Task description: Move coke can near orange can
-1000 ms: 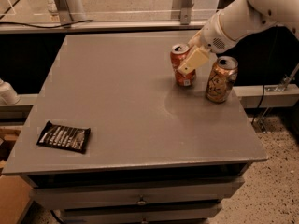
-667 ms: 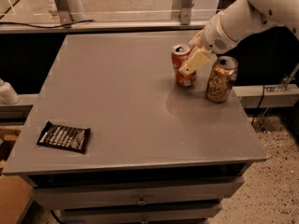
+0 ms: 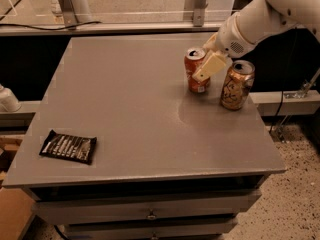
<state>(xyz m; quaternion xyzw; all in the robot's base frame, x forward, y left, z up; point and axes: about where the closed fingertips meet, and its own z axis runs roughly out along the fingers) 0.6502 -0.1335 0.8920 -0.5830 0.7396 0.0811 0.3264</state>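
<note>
Camera view, single entry.

- The coke can (image 3: 192,66) leans to the left on the worktop (image 3: 130,114), right of centre in the upper part of the frame. Its base is tipped, its long axis leans left, and its silver top faces up.
- The orange can (image 3: 237,85) stands just beside it to the right, upright. You see a narrow gap between them and no contact.
- The tool (image 3: 206,68) comes in from the upper right on the white arm (image 3: 260,19). It sits at the coke can, with its cream part slanting across the can's front.
- You cannot tell whether the tool is clamped on the can or loose.
- Judgement: the cans stand this close because the task asks for nearness, so the placement looks essentially made.
- A dark packet (image 3: 68,146) lies flat at lower left, well apart from both cans.
</note>
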